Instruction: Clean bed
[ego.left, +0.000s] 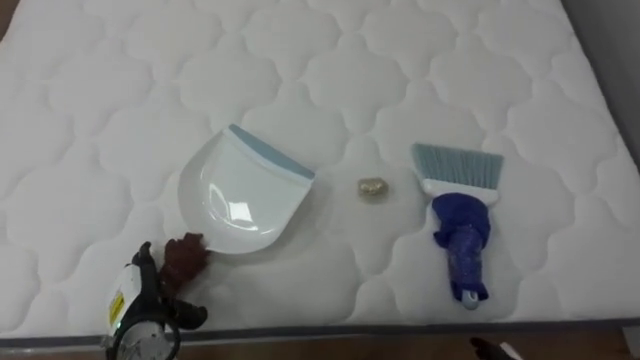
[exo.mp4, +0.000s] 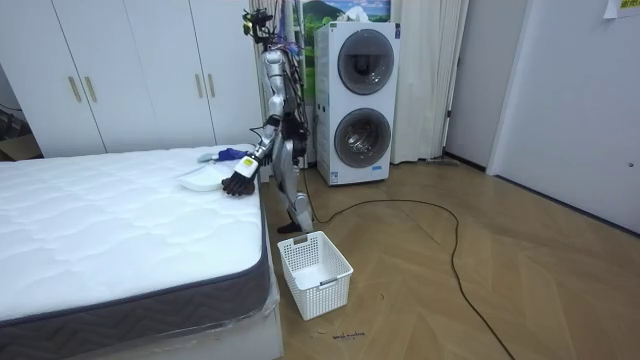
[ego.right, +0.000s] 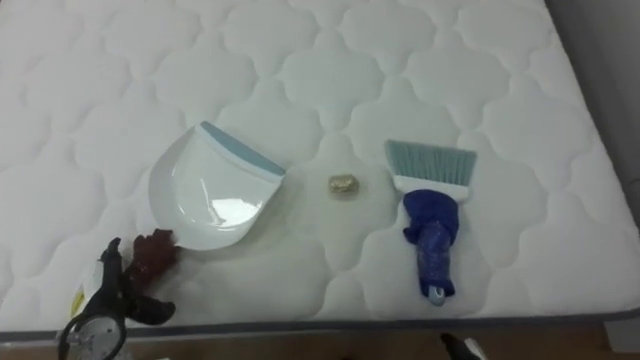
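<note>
Just beside dustpan (ego.left: 240, 195), crumpled scrap (ego.left: 373, 188)

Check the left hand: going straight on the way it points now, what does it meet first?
Probably the dustpan: the left hand points up-right at its near end, where a dark reddish piece, seemingly its handle, lies first. Height above the mattress is unclear.
</note>
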